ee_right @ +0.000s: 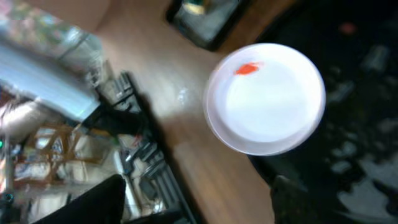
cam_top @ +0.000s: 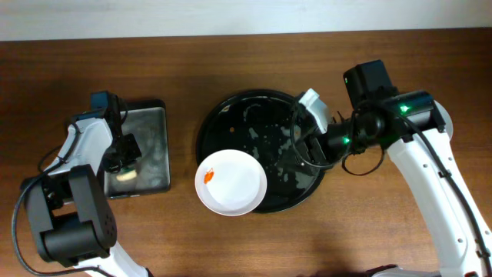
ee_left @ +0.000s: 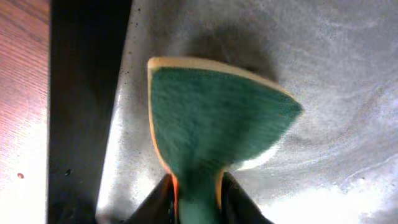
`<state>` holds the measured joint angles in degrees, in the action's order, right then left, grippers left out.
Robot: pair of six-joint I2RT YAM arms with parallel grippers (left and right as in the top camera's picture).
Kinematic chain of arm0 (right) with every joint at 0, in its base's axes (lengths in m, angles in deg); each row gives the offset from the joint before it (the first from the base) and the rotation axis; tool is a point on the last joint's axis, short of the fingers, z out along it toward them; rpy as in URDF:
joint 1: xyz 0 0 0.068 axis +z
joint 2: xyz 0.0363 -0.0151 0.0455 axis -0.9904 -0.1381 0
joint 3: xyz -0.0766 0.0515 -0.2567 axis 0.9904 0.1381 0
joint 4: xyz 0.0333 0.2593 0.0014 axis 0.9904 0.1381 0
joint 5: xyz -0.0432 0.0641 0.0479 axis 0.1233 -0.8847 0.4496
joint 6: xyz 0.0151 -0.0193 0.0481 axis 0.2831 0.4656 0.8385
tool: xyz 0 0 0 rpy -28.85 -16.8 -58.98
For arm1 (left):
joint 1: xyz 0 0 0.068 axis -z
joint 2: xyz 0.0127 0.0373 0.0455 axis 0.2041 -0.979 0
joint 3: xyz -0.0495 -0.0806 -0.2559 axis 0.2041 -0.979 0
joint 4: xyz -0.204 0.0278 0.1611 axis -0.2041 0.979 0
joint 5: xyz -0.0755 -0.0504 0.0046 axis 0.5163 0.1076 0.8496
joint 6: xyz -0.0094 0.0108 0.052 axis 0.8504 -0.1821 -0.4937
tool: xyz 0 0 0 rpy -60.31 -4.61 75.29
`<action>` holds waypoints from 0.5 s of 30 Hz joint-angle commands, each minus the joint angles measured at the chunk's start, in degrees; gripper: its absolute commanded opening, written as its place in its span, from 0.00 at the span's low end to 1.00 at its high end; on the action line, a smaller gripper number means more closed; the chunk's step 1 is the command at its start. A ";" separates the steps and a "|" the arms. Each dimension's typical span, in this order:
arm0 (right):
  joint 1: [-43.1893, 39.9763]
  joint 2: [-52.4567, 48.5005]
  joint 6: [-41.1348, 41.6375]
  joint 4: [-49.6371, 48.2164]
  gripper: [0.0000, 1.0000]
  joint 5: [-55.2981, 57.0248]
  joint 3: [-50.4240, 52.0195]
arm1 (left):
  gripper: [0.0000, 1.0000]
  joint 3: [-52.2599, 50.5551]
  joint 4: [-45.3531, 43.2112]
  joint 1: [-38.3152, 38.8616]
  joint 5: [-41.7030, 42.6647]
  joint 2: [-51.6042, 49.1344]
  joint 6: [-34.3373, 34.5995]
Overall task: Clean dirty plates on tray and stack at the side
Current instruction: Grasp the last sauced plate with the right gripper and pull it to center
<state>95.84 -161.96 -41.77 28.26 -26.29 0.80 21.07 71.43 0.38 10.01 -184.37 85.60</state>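
Note:
One white plate (cam_top: 231,182) with an orange-red smear (cam_top: 208,176) lies on the front-left rim of the round black tray (cam_top: 265,108), partly off it. The right wrist view shows the plate (ee_right: 267,102) too. Another white plate is partly hidden behind my right arm. My right gripper (cam_top: 298,146) hovers open and empty over the tray's right half, to the right of the plate; its fingers (ee_right: 193,205) are spread wide. My left gripper (cam_top: 123,158) is shut on the green-yellow sponge (ee_left: 217,118), over the rectangular metal tray (ee_left: 323,56).
The rectangular dark metal tray (cam_top: 150,146) lies at the left of the wooden table (cam_top: 384,231). Wet droplets and glints speckle the black tray's surface (cam_top: 265,142). The table's far edge meets a white wall.

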 commanded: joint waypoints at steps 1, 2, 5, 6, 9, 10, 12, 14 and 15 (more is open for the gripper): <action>1.14 -2.75 22.18 -0.98 0.67 20.83 -0.02 | 0.33 -0.33 -0.17 -0.28 1.75 0.76 0.26; 2.14 -4.20 23.76 -1.22 0.61 23.41 0.72 | 0.35 -0.33 -0.17 -0.28 1.81 0.76 0.28; 9.40 -11.98 36.52 -7.17 0.51 23.39 7.48 | 0.40 -0.33 -0.09 -0.28 2.43 0.76 0.26; 11.32 -13.88 41.29 -9.70 0.51 23.37 9.70 | 0.40 -0.33 -0.09 -0.28 2.43 0.76 0.26; 18.51 -19.50 52.59 -18.58 0.51 23.15 15.41 | 0.41 -0.33 -0.13 -0.28 2.43 0.76 0.26; 20.11 -20.46 56.59 -21.40 0.51 23.17 16.68 | 0.40 -0.33 -0.13 -0.28 2.47 0.76 0.28; 23.08 -21.81 65.11 -27.58 0.49 23.23 19.45 | 0.40 -0.33 -0.11 -0.28 2.45 0.76 0.26; 23.50 -21.86 68.30 -28.61 0.47 25.38 20.92 | 0.40 -0.33 -0.11 -0.28 3.32 0.76 0.26; 23.74 -21.86 70.20 -28.68 0.45 25.51 22.32 | 0.40 -0.33 -0.15 -0.28 3.82 0.76 0.26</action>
<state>118.99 -182.99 22.66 -0.24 -3.13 20.84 21.04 71.46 0.38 12.23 -184.34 85.68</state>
